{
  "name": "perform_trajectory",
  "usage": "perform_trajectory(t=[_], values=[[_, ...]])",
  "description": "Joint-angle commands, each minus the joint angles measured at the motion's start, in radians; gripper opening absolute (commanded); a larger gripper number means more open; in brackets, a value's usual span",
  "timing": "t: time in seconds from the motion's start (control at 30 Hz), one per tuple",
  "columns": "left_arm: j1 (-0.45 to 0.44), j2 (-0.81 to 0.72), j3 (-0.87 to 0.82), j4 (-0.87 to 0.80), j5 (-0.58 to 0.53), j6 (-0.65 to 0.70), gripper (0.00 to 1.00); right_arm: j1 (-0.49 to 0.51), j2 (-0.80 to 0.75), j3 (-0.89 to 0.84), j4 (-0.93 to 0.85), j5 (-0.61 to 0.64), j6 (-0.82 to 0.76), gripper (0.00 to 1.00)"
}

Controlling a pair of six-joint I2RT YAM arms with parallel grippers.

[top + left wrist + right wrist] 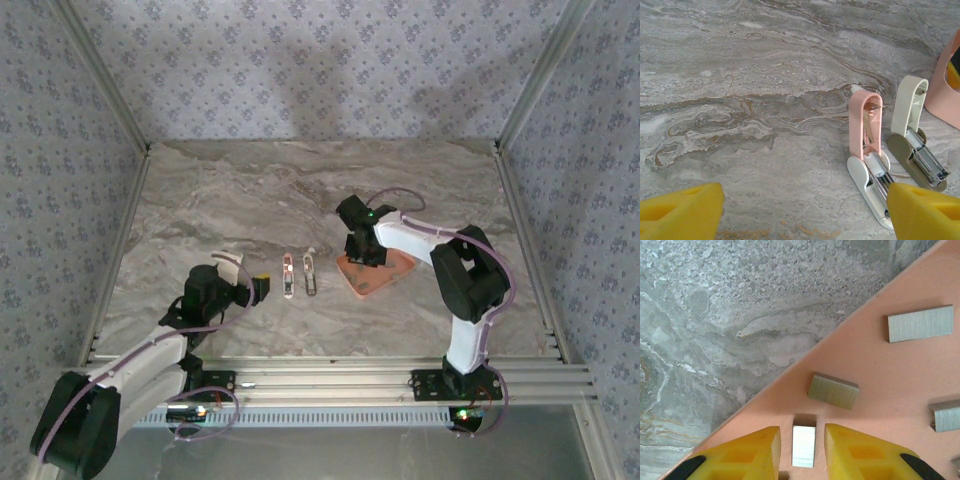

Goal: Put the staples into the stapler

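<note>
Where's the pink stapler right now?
The pink stapler lies open on the table, just left of the cream stapler in the left wrist view; from above, it sits between the left gripper and that cream stapler.

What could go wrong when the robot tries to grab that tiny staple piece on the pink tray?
1. The staple strip between the right fingers is tiny and flat on the pink tray; it might slip or flick away.
2. Another strip lies close by and could get bumped.
3. The open slot of the pink stapler looks narrow; the strip might miss it.
</note>
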Motion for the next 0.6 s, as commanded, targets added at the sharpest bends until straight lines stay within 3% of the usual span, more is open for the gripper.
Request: perform_trajectory(t=[0.0, 0.57], values=[[-0.003, 0.007, 0.027, 0.008, 0.006, 0.006, 0.85, -0.009, 0.024, 0.024, -0.022, -0.003, -0.016, 0.27], [-0.002, 0.016, 0.033, 0.009, 0.007, 0.007, 0.85, -0.019, 0.074, 0.001, -0.004, -0.032, -0.009, 0.21]])
